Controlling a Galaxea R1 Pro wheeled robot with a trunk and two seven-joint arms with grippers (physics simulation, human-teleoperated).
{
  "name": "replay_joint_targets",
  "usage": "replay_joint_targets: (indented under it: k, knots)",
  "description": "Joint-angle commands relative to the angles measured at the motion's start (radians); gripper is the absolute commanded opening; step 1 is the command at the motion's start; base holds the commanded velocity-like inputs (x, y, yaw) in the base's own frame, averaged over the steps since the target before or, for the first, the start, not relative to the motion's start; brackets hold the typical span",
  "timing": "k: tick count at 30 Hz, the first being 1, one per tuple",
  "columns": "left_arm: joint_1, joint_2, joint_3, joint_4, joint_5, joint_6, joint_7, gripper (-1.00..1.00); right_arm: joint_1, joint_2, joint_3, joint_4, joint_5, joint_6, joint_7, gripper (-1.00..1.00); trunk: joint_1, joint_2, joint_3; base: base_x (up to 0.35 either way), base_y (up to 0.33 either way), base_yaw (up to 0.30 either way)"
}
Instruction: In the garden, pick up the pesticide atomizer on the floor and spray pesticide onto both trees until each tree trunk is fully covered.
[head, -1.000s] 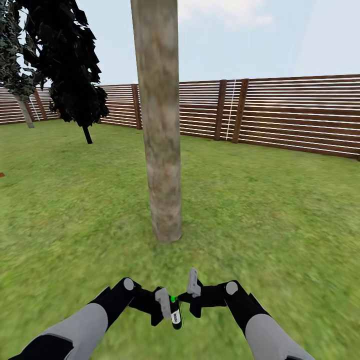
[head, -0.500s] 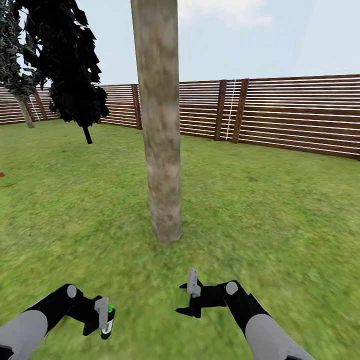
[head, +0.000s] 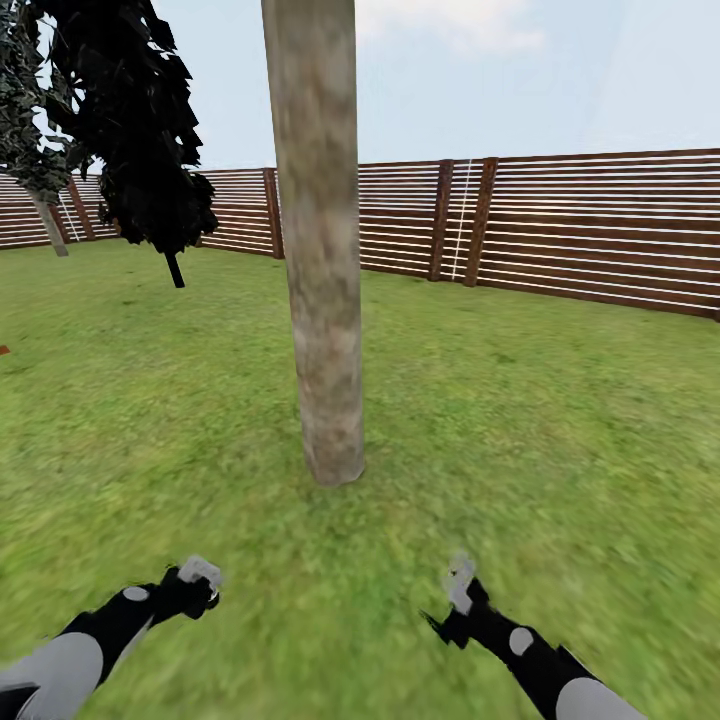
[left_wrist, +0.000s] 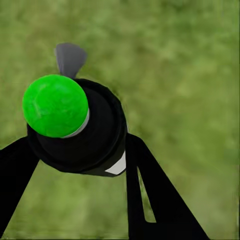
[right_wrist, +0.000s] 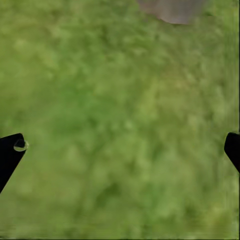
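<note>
Atomizer (left_wrist: 75, 127) held in my left gripper (left_wrist: 80, 165); right gripper (right_wrist: 120, 145) wide, empty. Trunk (head: 322, 300) ahead looks unsprayed; spraying of both trees remains.

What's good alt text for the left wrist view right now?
The left gripper is shut on the pesticide atomizer, a dark bottle seen end-on with a bright green round top, its black fingers on either side. Blurred green grass lies behind it.

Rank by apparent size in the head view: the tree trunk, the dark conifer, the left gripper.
1. Tree trunk, though its nearness inflates it.
2. Dark conifer, farther back, so probably bigger than it looks.
3. Left gripper, clearly smallest.
</note>
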Motion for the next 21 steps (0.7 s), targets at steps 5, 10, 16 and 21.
replay_joint_targets:
  k: [5,10,16,21]
  knots:
    - [0.000,-0.098,0.045,0.022,0.078,0.104,0.185,-1.00,0.043,0.012,-0.013,0.183,-0.006,-0.016,-0.604,1.00,0.000,0.000,-0.001,0.000,0.000,0.000]
    - [0.000,-0.117,0.049,0.019,0.135,0.287,0.229,-1.00,0.086,0.010,-0.167,0.203,-0.293,-0.108,-0.699,1.00,0.000,0.000,-0.001,0.000,0.000,0.000]
    - [0.000,-0.142,0.056,0.011,0.143,0.311,0.232,-1.00,0.089,0.011,-0.181,0.206,-0.331,-0.113,-0.703,1.00,0.000,0.000,-0.001,0.145,0.000,0.000]
    - [0.000,-0.170,0.054,0.010,0.144,0.312,0.240,-1.00,0.103,0.017,-0.182,0.207,-0.333,-0.113,-0.704,1.00,0.000,0.000,-0.001,0.327,-0.014,0.000]
